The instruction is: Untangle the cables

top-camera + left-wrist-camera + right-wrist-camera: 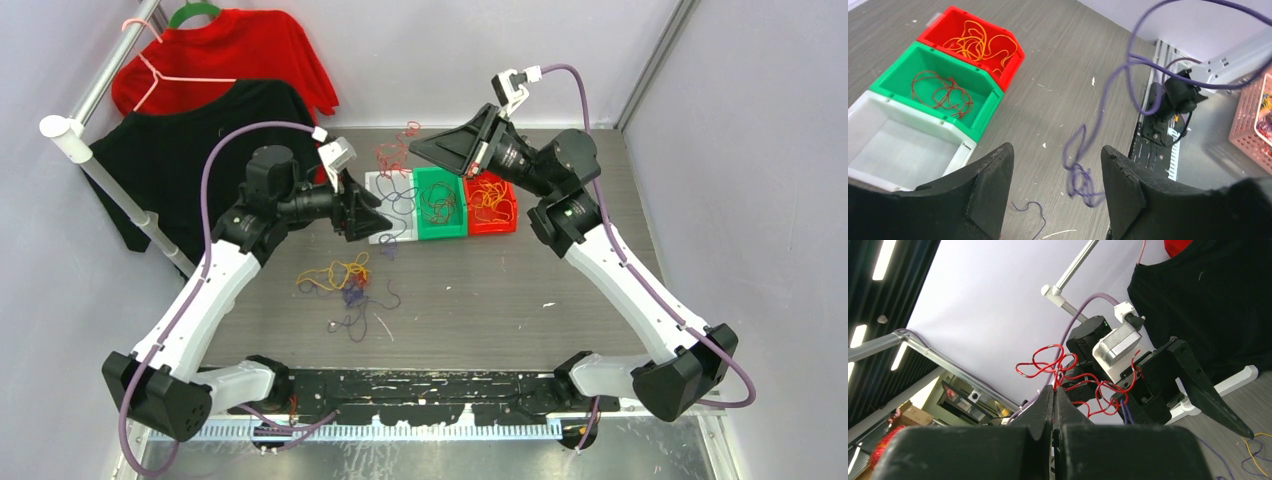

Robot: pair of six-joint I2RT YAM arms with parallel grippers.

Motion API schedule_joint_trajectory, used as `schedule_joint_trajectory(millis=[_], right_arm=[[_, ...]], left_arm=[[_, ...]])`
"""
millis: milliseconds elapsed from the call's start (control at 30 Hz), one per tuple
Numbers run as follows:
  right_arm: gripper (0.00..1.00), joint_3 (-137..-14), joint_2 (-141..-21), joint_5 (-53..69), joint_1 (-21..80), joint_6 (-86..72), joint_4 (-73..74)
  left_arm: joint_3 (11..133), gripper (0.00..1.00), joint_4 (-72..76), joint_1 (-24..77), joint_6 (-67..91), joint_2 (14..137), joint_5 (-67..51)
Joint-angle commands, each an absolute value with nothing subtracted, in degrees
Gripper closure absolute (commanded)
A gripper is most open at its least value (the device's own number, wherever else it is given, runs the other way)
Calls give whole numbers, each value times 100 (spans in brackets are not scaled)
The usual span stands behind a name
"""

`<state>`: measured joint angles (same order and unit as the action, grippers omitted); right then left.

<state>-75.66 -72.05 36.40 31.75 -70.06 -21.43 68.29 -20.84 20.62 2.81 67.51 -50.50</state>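
The right gripper (1053,390) is clamped tight on a red cable (1048,362), raised above the far side of the table (500,290). The left gripper (1055,172) stands wide, with a purple cable (1079,172) dangling between its fingers; whether it touches them is unclear. Loose cables (338,275) lie on the grey table near a white bin (903,145), green bin (985,107) and red bin (1013,67). The walls are pale, and shirts (230,90) hang at the far left. The purple cable's upper end is cut off.

Open passage over bare tabletop (520,290) right of the cables (340,278). Blocked farther back by bins (445,232), at left by clothes rack (110,185).
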Motion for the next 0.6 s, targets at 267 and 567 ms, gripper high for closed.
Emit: schedule_joint_trajectory(millis=[267,567], right_arm=[[99,-7909,-7257,3910,3173,-7522,-2995],[99,-7952,-7128,3839,3173,-7096,-2561]], left_arm=[[7243,36,-1436,2371,-188,6544,-5725],[7419,100,-2205,2462,-970,6562,-5611]])
